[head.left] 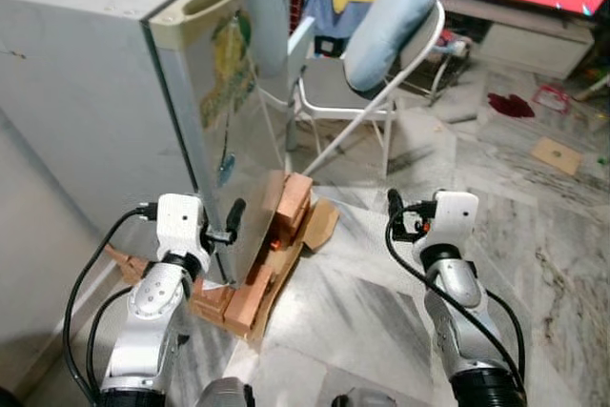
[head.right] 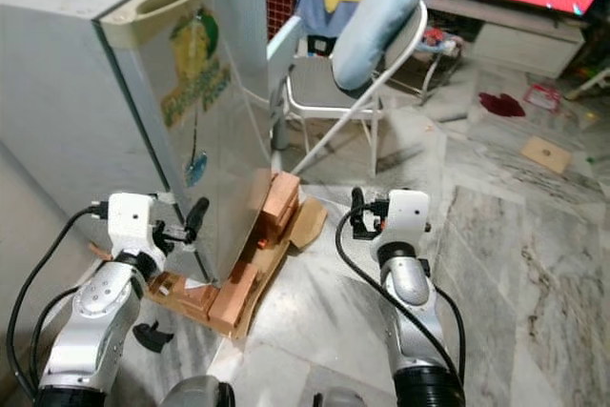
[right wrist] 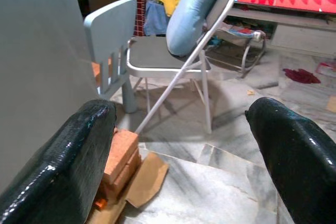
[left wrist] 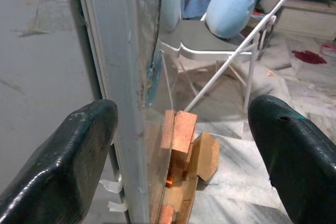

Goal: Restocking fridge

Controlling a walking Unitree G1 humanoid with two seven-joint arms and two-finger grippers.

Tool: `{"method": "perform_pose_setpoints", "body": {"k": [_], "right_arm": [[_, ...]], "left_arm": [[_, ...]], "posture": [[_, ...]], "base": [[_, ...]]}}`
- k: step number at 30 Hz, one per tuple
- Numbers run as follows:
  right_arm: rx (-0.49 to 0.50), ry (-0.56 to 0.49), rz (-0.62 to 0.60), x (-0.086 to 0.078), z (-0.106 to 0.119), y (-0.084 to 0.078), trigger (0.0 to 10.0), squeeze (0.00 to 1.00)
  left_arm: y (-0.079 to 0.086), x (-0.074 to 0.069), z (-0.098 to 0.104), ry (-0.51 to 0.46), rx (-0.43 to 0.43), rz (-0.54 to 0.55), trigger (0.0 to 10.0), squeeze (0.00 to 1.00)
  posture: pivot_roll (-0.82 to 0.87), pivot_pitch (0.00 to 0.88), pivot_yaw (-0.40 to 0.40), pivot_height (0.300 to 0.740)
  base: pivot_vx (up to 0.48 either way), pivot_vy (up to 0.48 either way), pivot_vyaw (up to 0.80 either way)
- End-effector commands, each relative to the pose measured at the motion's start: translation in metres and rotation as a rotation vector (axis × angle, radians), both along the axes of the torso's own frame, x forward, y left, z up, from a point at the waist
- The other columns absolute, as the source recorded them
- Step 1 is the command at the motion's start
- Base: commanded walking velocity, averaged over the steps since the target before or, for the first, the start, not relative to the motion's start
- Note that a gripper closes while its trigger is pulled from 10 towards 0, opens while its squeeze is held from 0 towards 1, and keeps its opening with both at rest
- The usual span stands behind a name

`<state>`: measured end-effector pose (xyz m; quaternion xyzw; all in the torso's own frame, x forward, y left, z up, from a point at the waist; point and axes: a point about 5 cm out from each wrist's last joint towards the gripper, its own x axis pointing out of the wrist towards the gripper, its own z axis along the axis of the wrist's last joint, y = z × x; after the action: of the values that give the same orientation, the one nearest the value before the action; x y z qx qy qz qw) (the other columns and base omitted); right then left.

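Left tool (head.left: 232,221) wide open, holds nothing, right by the fridge (head.left: 114,73) door edge | right tool (head.left: 394,209) wide open, empty, over the floor | fridge shut, up on bricks (head.left: 291,202) | step: open door | next: left fingers must hook the edge and pull

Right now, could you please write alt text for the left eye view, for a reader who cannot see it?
A closed pale grey fridge stands on orange bricks and cardboard, the robot's open left tool at its door edge. The open right tool is raised over the marble floor, and a white folding chair with a light blue cushion stands behind.
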<state>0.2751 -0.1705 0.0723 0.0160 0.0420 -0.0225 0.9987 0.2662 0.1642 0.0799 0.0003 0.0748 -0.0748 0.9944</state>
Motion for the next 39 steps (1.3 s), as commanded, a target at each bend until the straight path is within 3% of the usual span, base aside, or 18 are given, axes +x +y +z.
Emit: {"method": "perform_pose_setpoints", "body": {"k": [1, 7, 11, 16, 20, 26, 35, 39], "right_arm": [[-0.008, -0.020, -0.016, 0.003, 0.005, -0.004, 10.0, 0.00], [-0.013, -0.037, -0.015, 0.006, 0.011, -0.004, 10.0, 0.00], [-0.024, -0.037, -0.021, -0.006, 0.014, -0.011, 10.0, 0.00], [-0.056, -0.010, -0.047, -0.022, 0.011, -0.024, 10.0, 0.00], [-0.054, -0.009, -0.068, -0.024, 0.012, -0.028, 10.0, 0.00], [0.001, 0.018, -0.042, -0.022, 0.010, -0.014, 10.0, 0.00], [-0.015, 0.020, -0.026, -0.021, 0.010, -0.011, 10.0, 0.00], [0.002, 0.031, -0.039, -0.023, 0.012, -0.013, 10.0, 0.00]], "left_arm": [[0.007, 0.011, 0.005, -0.020, 0.001, 0.040, 10.0, 0.00], [0.018, 0.028, 0.009, -0.039, 0.000, 0.105, 10.0, 0.00], [0.025, 0.040, 0.012, -0.049, -0.032, 0.175, 10.0, 0.00], [0.016, 0.047, 0.010, -0.046, -0.040, 0.138, 10.0, 0.00], [0.006, 0.047, 0.011, -0.065, -0.017, 0.080, 10.0, 0.00], [-0.002, 0.035, 0.008, -0.079, 0.020, 0.028, 10.0, 0.00], [-0.001, 0.029, 0.005, -0.076, 0.015, 0.039, 10.0, 0.00], [-0.009, 0.031, 0.006, -0.080, 0.007, 0.022, 10.0, 0.00]], "posture": [[0.06, 0.038, -0.055, 0.740], [0.03, 0.057, -0.054, 0.740], [-0.02, 0.090, -0.054, 0.740], [-0.05, 0.096, -0.048, 0.740], [-0.05, 0.098, -0.039, 0.740], [-0.01, 0.110, -0.051, 0.740], [0.00, 0.121, -0.063, 0.740], [-0.02, 0.133, -0.063, 0.740]], "base": [[0.000, 0.000, 0.00], [0.000, 0.000, 0.00], [0.000, 0.000, 0.00], [0.000, 0.318, 0.00], [0.000, 0.356, 0.00], [0.000, 0.000, -0.11], [0.000, 0.000, -0.39], [0.000, 0.000, 0.00]]}}
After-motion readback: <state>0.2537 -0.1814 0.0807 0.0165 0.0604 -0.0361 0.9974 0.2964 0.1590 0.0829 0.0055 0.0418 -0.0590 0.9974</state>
